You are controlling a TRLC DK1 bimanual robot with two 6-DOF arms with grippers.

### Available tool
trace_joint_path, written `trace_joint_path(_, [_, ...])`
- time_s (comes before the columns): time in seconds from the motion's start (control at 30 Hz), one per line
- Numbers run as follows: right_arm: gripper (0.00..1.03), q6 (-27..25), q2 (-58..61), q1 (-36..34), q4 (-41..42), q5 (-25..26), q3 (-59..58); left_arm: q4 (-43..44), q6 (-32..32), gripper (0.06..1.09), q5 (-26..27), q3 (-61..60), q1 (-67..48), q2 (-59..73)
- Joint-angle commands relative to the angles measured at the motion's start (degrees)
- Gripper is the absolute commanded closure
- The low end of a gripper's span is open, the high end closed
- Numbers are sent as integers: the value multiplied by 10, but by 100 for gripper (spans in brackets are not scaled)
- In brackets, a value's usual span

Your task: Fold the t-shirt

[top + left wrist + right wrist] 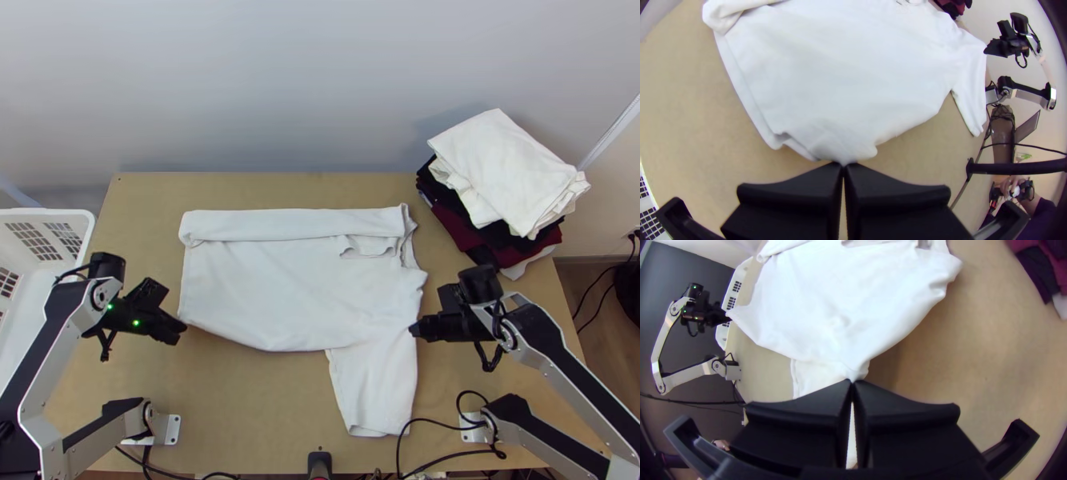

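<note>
The white t-shirt (296,280) lies on the table, its far side folded over in a long strip and one sleeve pointing toward the near edge. At its left near corner is my left gripper (182,326); in the left wrist view the left gripper (843,165) is shut on a pinch of the shirt (840,80). By the shirt's right side, above that sleeve, is my right gripper (414,330). The right wrist view has the right gripper (852,382) shut on a gathered bit of the shirt (831,306).
A stack of folded clothes (508,172), white on top of black and dark red, stands at the table's far right. A white basket (72,220) is at the left edge. Black cables (440,456) run along the near edge.
</note>
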Motion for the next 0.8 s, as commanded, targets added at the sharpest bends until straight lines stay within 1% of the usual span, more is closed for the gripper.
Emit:
trace_joint_path(0.0, [100, 11, -4, 6, -9, 2, 37, 6, -26, 104, 8, 31, -4, 16])
trace_joint_path(0.27, [100, 6, 32, -18, 10, 5, 87, 45, -49, 104, 7, 97, 21, 88])
trace_joint_path(0.57, [100, 3, 89, -74, 57, 10, 128, 49, -56, 104, 7, 166, 37, 141])
trace_joint_path(0.77, [100, 6, 135, -79, 76, 10, 179, 50, -67, 104, 7, 219, 37, 180])
